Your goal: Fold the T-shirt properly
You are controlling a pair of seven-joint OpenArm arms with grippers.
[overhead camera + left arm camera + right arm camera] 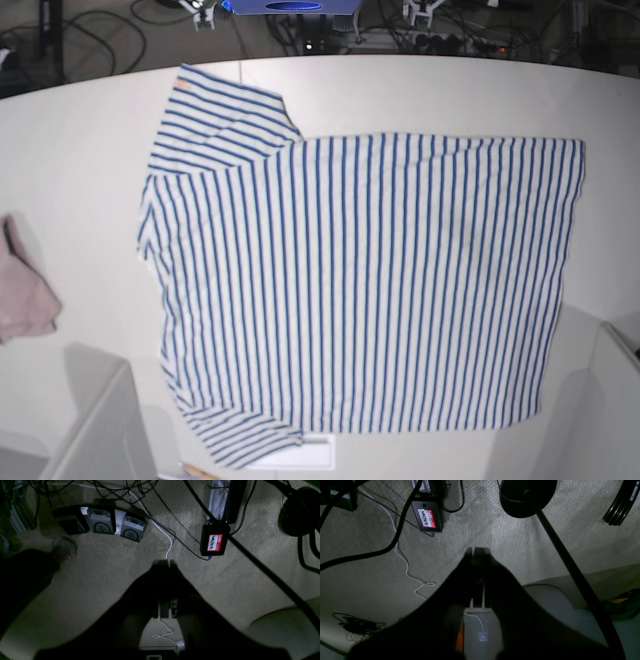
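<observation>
The T-shirt point(360, 280), white with thin blue stripes, lies spread flat on the white table point(80, 160), its hem toward the right and its sleeves at the left. A small orange mark point(183, 88) shows on the far sleeve. Neither gripper touches it, and neither appears over the cloth in the base view. In the left wrist view my left gripper point(165, 563) is shut and empty, hanging over carpet. My right gripper point(475, 551) is likewise shut and empty above the floor in the right wrist view.
A dusty-pink cloth point(25, 290) lies at the table's left edge. Grey shapes rise at the near corners point(100, 420) point(610, 390). On the carpet are foot pedals point(112, 523), a black box with a name tag point(215, 541), cables and a round black stand base point(527, 495).
</observation>
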